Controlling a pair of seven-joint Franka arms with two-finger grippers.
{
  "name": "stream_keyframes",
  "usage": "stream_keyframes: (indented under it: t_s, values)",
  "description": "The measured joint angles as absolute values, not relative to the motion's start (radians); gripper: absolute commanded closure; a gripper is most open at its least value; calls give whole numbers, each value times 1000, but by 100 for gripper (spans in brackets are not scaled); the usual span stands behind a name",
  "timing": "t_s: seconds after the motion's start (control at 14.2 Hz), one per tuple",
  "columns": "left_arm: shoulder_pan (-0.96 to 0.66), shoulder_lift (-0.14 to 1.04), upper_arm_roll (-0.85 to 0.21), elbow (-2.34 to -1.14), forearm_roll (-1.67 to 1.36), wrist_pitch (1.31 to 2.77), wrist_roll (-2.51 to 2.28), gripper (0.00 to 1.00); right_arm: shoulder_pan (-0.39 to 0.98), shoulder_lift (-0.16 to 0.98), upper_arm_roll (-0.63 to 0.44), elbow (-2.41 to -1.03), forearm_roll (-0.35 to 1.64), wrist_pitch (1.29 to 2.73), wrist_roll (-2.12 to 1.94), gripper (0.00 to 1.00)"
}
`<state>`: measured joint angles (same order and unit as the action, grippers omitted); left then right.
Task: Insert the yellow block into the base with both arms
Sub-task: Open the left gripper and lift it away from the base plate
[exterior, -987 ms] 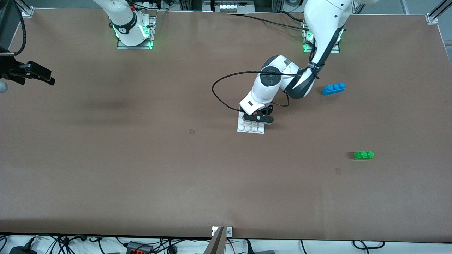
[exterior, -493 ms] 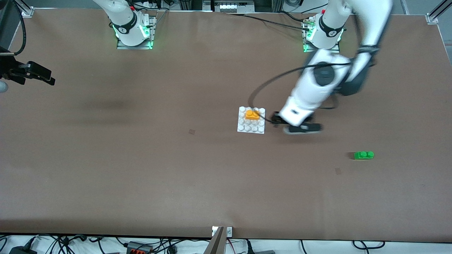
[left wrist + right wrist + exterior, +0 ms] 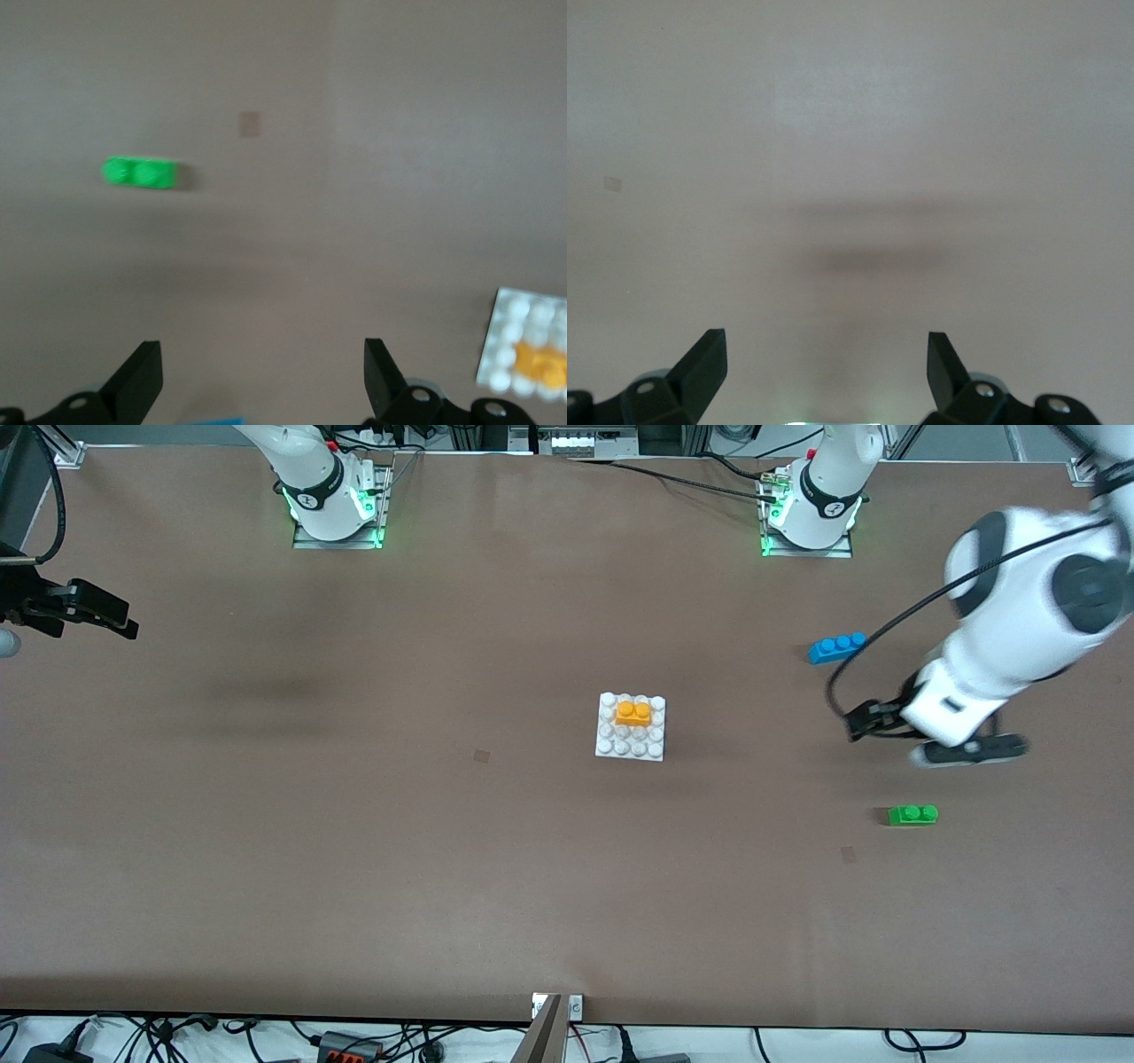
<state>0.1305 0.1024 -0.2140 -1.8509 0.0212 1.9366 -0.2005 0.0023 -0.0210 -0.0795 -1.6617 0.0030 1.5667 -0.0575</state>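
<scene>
**Block seated on base**

While the yellow block (image 3: 633, 713) sits on the base (image 3: 631, 748) (in the rows farther from the front camera), the left tool (image 3: 968, 750) hangs released over bare table (image 3: 354, 824) between blue brick (image 3: 836, 646) and green brick (image 3: 912, 814). The right tool (image 3: 826, 376) waits, released.

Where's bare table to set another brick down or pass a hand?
Bare table runs from the base, with the yellow block on it, toward the right arm's end, and along the front edge. Crowded: left hand over table between blue brick and green brick.
</scene>
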Motion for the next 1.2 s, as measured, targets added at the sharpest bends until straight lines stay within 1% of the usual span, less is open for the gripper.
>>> stream_keyframes:
  t_s: [0.14,0.28,0.42,0.7,0.99,1.2]
  values:
    - [159,77,-214,-1772,21,1793,-159,0,2,-21,-80,-1662,3,1566,-57,0]
    - [164,69,-216,-1708,21,1709,-154,0,2,-21,-79,-1662,3,1566,-57,0]
    - [163,70,-224,-1683,-6,1692,-154,0,2,-21,-79,-1662,3,1566,-57,0]
    - [163,70,-250,-1670,-25,1681,-154,0,2,-21,-79,-1662,3,1566,-57,0]
    - [163,59,-253,-1663,-25,1634,-150,0,2,-21,-79,-1662,3,1566,-57,0]
    - [163,54,-253,-1663,-25,1624,-149,0,2,-21,-79,-1662,3,1566,-57,0]
